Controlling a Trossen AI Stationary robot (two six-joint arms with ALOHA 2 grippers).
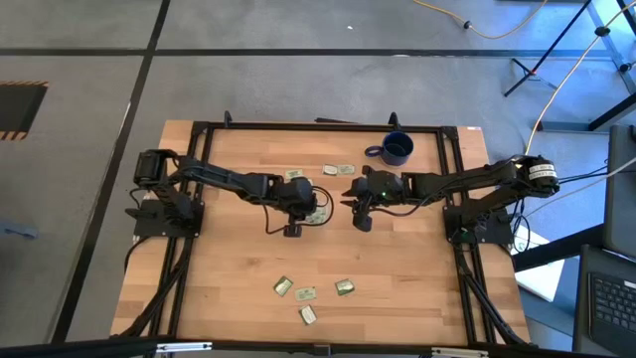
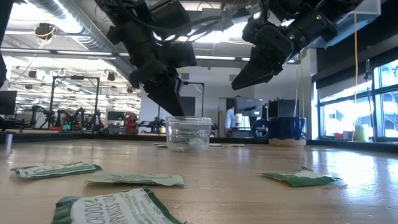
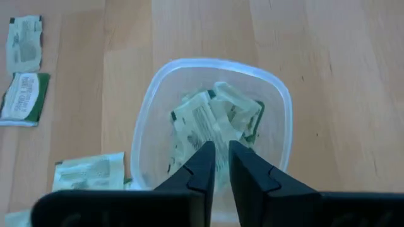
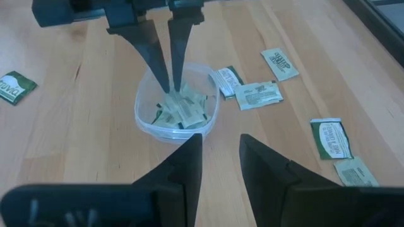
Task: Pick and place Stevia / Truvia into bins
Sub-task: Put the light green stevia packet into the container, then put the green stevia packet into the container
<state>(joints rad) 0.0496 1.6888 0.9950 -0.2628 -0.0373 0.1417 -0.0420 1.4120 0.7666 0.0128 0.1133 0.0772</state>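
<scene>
The clear plastic cup (image 3: pixel 211 126) (image 4: pixel 177 104) (image 1: pixel 318 212) stands on its base at the table's middle, with several pale green and white sachets (image 3: pixel 218 116) lying inside. My left gripper (image 3: pixel 221 157) (image 4: pixel 169 85) hangs over the cup pointing down into it, a narrow gap between its fingertips. My right gripper (image 4: pixel 221 148) (image 1: pixel 361 221) hovers open just to the cup's right, empty. More sachets lie flat on the wood near the front edge (image 1: pixel 306 294) and beyond the cup (image 1: pixel 338 170). My left gripper's fingertips (image 4: pixel 165 81) reach from above into the cup's mouth, just over the heap of sachets (image 4: pixel 180 108). Whether they touch a sachet I cannot tell. Nothing shows pinched between them.
A dark blue mug (image 1: pixel 396 149) (image 2: pixel 285 129) stands at the far right of the table. Loose sachets (image 4: pixel 259 94) (image 4: pixel 328 137) lie close to the cup. A black frame (image 1: pixel 298 126) runs round the table's edges.
</scene>
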